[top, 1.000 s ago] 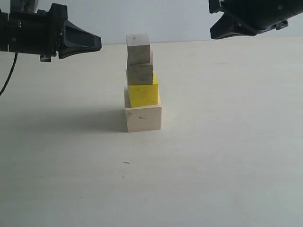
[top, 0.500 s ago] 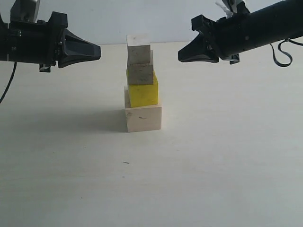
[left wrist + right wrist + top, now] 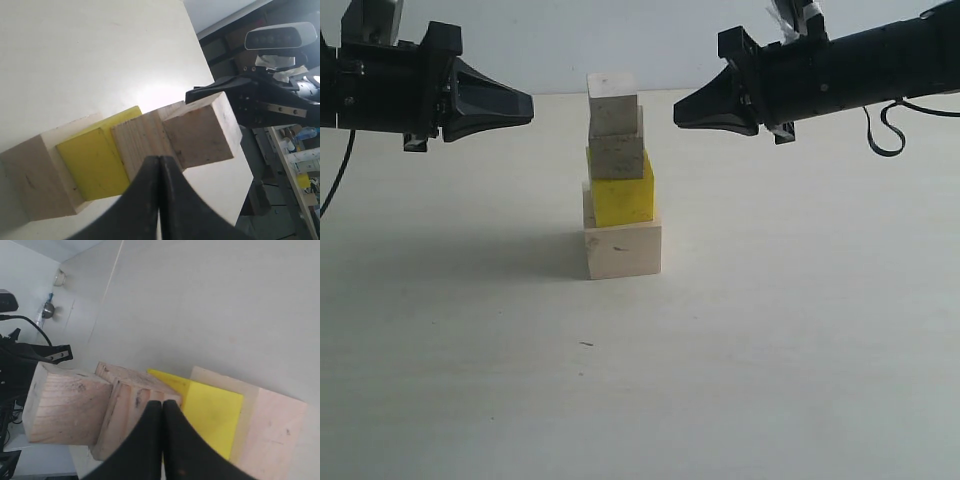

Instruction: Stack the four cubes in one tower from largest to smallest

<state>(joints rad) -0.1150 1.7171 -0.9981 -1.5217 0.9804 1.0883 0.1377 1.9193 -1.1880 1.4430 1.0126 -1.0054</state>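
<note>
While both arms hang in the air on either side of it, the tower (image 3: pixel 620 172) stands on the pale surface (image 3: pixel 770 340) with all four blocks in one column. The large pale wood cube (image 3: pixel 623 252) is at the tower's base, resting on the surface. The yellow cube (image 3: pixel 623 202) sits on top of it, the grey-tan wood cube (image 3: pixel 617 157) comes next, and the small pale wood cube (image 3: pixel 612 103) is at the tower's top. The upper blocks are not squared to one another: the edges are stepped, and the top cube sits a little toward the tower's left side. The left tool (image 3: pixel 528 103) points at the tower from its left, level with the top cube and clearly apart from it. Its two black fingers are clenched tip to tip with nothing between them. The right tool (image 3: pixel 680 114) points in from the tower's right at about the height where the top cube meets the grey-tan one. It too is apart from the tower, and its jaws are pressed together on nothing. No cube lies on the surface away from the tower.
</note>
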